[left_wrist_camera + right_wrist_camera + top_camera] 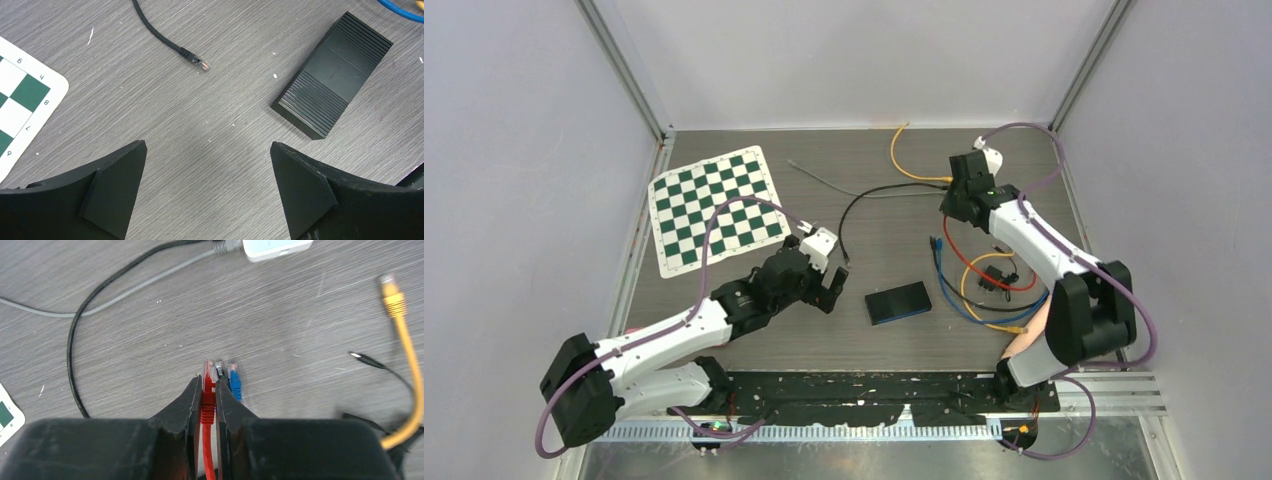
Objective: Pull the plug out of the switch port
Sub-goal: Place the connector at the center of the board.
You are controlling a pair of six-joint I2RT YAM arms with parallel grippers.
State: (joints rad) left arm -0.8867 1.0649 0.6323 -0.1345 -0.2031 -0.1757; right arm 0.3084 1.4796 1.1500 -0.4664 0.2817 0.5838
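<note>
1. The right gripper (209, 384) is pressed together on the red Ethernet plug (207, 370). The plug's clear tip pokes out past the fingertips, and the red cable (206, 440) runs back between the fingers.
2. The network switch (899, 302) lies flat on the table (210, 110) by the right gripper, near the held plug. A grey cable still runs into the switch, but the red plug's tip is in plain view, so I judge the plug free of its port. What is left is to set it down cleanly.
3. The left gripper (207, 146) is spread wide and holds nothing. It hovers over bare table near the black box, far from the switch.
4. To finish well, lower the red plug onto the table before parting the fingers, so the springy cable does not flick.
5. Pick a spot clear of the blue plug (234, 381), which lies just beside the fingertips.
6. The switch's port face is not visible, so confirm the red plug's port is empty from another angle.
</note>
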